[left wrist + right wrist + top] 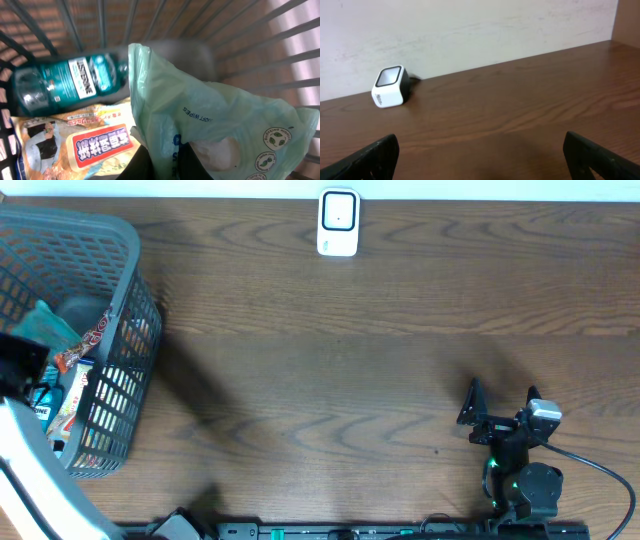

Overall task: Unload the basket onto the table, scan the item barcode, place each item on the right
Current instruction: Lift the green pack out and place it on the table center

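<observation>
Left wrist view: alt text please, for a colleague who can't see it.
The left gripper is shut on a pale green wipes pack inside the grey basket. Beside the pack, lower in the basket, lie a teal mouthwash bottle and a colourful printed packet.

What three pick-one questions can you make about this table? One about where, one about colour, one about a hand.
1. Where on the table is the white scanner?
A. near edge
B. far edge
C. middle

2. What colour is the mouthwash bottle?
A. red
B. yellow
C. teal

3. What is the left hand doing?
A. shut on the green wipes pack
B. wide open
C. shut on a spoon

Answers:
1 B, it sits at the far edge in the overhead view.
2 C, the left wrist view shows it teal.
3 A, the pack is pinched between its fingers.
</observation>
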Tool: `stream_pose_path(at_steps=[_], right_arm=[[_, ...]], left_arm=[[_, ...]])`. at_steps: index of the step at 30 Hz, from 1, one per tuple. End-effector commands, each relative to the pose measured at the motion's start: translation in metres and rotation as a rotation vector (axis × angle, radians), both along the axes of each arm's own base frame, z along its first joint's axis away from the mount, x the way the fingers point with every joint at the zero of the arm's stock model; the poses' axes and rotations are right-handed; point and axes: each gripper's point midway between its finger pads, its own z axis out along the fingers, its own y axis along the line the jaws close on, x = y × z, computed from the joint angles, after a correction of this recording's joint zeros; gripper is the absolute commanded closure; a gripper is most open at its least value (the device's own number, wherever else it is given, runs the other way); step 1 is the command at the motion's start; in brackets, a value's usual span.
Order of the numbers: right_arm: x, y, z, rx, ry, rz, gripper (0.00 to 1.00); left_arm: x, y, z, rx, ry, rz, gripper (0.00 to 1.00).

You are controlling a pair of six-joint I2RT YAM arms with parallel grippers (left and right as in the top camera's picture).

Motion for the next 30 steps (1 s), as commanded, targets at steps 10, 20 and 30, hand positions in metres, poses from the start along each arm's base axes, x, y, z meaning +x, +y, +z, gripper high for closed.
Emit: stream_pose_path(at_steps=[10,20,30], right_arm=[[0.000,-0.003,0.000,-0.014,-0.001,-0.012,0.01],[0.000,-0.003,0.000,-0.014,-0.001,-0.012,0.01],[0.000,-0.003,0.000,-0.014,-0.001,-0.012,0.01]], left_arm=[[-0.004,-0.100,0.148,0.100,-0.538,-0.263,0.93],[0.025,-0.232,0.134,-0.036,-0.521,-0.693,0.93],[0.080,-0.357,0.029,0.007,-0.174,-0.969,0.93]])
